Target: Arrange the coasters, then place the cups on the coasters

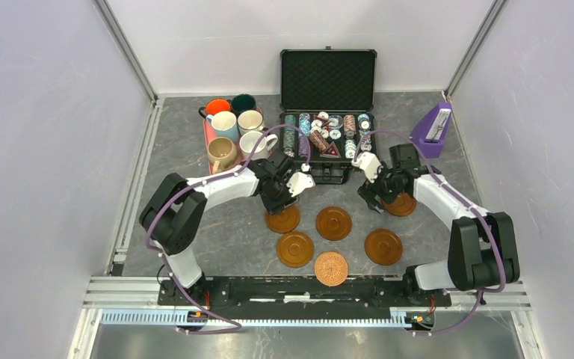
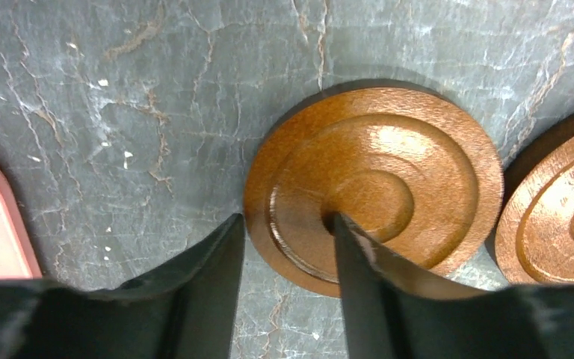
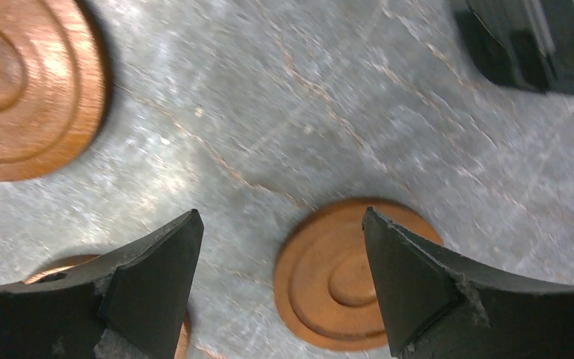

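Left gripper [image 2: 288,224] was down on the worktop [image 2: 119,112] in front of the chip case [image 1: 327,82], jaws pulled in narrow astride one brown coaster [image 2: 389,172]: one finger at its outer rim, the other in the centre dish. Couldn't tell if it was actually clamped; coaster lay flat. Right gripper [image 3: 280,217] sat off the case's front right corner, jaws wide, holding nothing, second brown coaster [image 3: 336,284] on the worktop under the gap. Other brown coasters [image 1: 333,223] and the woven coaster [image 1: 331,268] lay further out from the case. Mugs [image 1: 232,131] were bunched on the pink tray [image 1: 206,138] just left of the case.
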You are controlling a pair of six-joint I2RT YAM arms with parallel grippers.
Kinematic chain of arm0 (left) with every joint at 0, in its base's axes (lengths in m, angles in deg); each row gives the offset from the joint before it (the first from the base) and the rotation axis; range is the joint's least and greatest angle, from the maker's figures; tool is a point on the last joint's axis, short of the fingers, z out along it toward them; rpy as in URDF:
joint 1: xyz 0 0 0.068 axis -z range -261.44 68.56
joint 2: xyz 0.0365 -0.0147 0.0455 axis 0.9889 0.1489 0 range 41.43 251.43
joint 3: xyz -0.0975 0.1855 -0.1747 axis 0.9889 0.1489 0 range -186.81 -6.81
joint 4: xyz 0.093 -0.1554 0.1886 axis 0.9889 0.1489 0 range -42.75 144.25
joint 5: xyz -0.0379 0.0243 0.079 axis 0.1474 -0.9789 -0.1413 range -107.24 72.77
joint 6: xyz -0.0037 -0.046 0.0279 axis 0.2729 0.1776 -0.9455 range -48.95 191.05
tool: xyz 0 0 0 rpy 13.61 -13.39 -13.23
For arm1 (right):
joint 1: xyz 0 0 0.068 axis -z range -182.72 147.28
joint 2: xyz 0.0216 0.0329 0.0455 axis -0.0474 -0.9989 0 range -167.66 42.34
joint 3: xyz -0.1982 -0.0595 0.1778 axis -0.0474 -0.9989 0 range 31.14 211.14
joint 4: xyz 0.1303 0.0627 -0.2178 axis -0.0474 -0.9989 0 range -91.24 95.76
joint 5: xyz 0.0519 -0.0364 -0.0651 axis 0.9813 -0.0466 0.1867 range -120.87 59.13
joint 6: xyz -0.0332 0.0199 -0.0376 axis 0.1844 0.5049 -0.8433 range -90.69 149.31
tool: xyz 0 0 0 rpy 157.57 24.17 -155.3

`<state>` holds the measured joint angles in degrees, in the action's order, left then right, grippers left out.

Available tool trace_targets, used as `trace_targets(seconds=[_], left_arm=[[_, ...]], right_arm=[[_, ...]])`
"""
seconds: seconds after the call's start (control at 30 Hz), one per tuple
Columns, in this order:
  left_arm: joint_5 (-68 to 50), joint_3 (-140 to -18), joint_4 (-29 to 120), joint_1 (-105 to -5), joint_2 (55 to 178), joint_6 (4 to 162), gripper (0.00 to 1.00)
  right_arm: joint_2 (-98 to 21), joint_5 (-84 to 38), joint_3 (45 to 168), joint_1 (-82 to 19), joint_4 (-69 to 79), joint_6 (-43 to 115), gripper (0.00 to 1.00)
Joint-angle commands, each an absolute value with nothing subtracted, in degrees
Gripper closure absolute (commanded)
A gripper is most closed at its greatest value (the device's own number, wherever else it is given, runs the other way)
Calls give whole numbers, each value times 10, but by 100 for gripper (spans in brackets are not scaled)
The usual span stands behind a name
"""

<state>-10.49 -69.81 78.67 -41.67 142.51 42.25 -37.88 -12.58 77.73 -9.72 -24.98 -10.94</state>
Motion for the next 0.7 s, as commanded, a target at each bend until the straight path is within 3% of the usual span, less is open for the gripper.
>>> trace_targets(seconds=[0.0, 0.13, 0.43, 0.67], left_arm=[[-129, -656, 797, -446, 1407, 396, 54], [-126, -628, 832, -506, 1376, 373, 63], [-158, -541, 874, -695, 1279, 253, 65], [-170, -543, 874, -868, 1277, 166, 65]], right_arm=[[-356, -103, 755, -137, -199, -87, 14], [-357, -104, 743, -172, -183, -86, 15], [-373, -99, 752, -217, -156, -78, 16], [-396, -94, 761, -250, -145, -75, 16]])
